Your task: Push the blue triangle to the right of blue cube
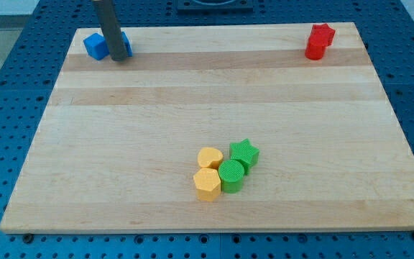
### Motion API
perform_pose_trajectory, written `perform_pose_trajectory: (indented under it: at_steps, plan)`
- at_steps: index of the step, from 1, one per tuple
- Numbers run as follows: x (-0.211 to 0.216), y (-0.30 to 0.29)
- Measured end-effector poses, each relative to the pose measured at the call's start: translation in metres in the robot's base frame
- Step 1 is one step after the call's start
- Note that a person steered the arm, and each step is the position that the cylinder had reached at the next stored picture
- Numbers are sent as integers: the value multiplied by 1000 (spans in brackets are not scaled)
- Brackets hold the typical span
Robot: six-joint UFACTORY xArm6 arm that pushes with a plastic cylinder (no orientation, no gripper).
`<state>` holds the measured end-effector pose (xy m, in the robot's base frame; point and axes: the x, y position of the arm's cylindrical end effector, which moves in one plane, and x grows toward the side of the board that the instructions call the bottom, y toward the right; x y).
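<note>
A blue cube [95,45] sits at the top left corner of the wooden board [192,101]. A second blue block [126,44], mostly hidden behind the rod, shows just to the cube's right; I cannot make out its shape. My tip [118,60] rests on the board between the two blue blocks, at their lower edge, touching or nearly touching both.
A red star [320,39] sits at the top right corner. Near the bottom centre, a yellow heart [210,157], a yellow hexagon [207,184], a green cylinder [231,175] and a green star [244,152] are clustered together.
</note>
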<state>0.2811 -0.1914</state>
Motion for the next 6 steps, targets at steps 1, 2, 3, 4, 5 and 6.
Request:
perform_pose_trajectory:
  at_steps: [1, 2, 3, 4, 5, 6]
  plan:
    - [25, 2]
    - [79, 6]
    - [147, 14]
    - [218, 24]
    - [278, 42]
    - [327, 71]
